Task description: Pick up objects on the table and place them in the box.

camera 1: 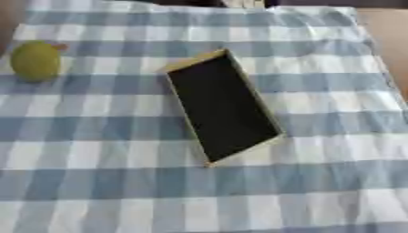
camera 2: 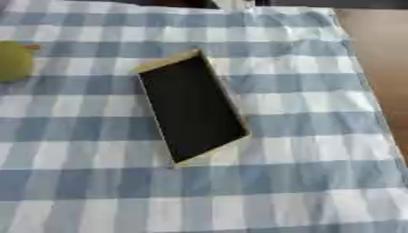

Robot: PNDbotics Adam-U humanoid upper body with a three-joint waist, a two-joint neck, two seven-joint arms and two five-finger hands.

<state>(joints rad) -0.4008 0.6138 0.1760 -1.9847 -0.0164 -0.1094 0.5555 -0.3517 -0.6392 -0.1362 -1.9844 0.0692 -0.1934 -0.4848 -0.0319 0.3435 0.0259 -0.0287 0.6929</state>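
Note:
A shallow rectangular box [camera 1: 213, 58] with pale wooden walls and a dark inside lies in the middle of the table, turned askew with one short end toward the far left. It looks empty. A yellow-green rounded object [camera 1: 35, 61], like a pear, with a small orange bit beside its top, rests on the cloth at the far left, apart from the box. Neither of my hands shows in either view.
A blue-and-white checked cloth [camera 1: 318, 113] covers the table. Its right edge ends on a flat brown surface [camera 2: 382, 54]. Something dark and pale shows at the far edge of the table [camera 1: 239, 3].

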